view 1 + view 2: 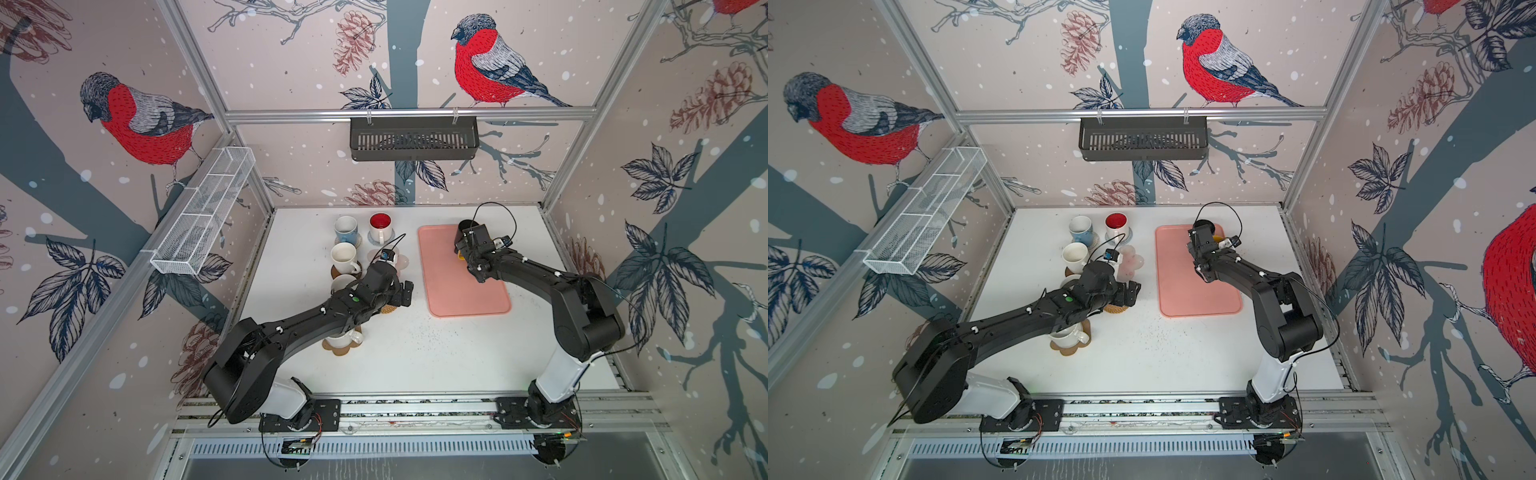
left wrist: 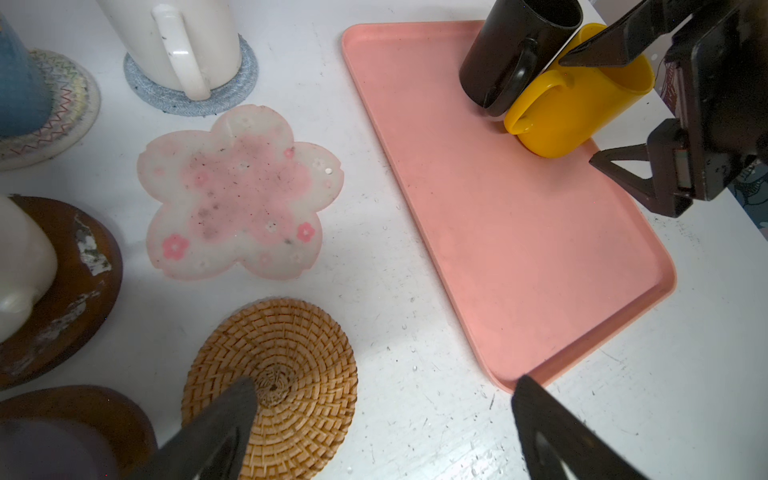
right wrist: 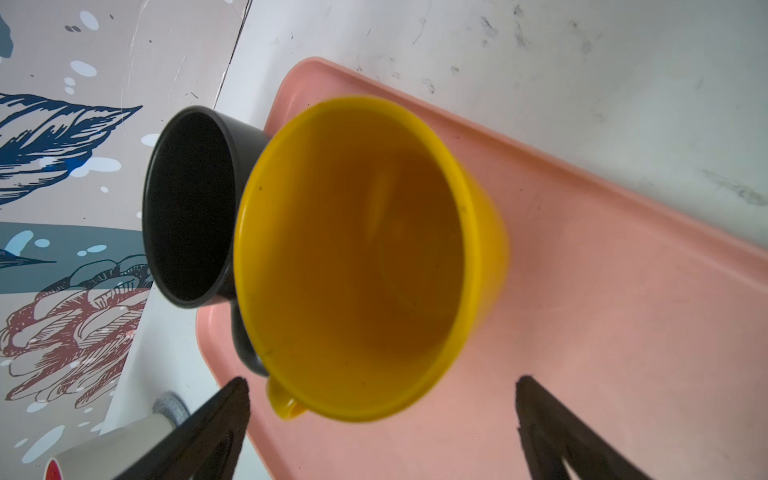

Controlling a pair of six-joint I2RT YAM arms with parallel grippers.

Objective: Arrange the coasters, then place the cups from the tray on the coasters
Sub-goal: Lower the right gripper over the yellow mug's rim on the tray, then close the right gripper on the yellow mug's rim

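Observation:
The pink tray [image 1: 461, 291] holds a black cup [image 2: 507, 54] and a yellow cup [image 3: 357, 257], touching, at its far end. My right gripper [image 3: 382, 382] hangs open just above the yellow cup, its fingers either side of the rim, touching nothing. My left gripper [image 2: 386, 381] is open and empty, low over the table between the tan wicker coaster [image 2: 291, 374] and the tray's near corner. The pink flower coaster [image 2: 241, 195] lies bare. A light blue cup [image 1: 345, 228], a red-inside cup [image 1: 379, 226], a cream cup [image 1: 344, 255] and a white cup [image 1: 340, 338] stand on coasters.
A dark slotted basket [image 1: 413, 139] hangs on the back wall and a white wire rack [image 1: 203, 216] on the left wall. The left arm [image 1: 316, 320] passes over the cup on the cork flower coaster [image 1: 347, 351]. A brown disc [image 2: 83, 282] carries a cup.

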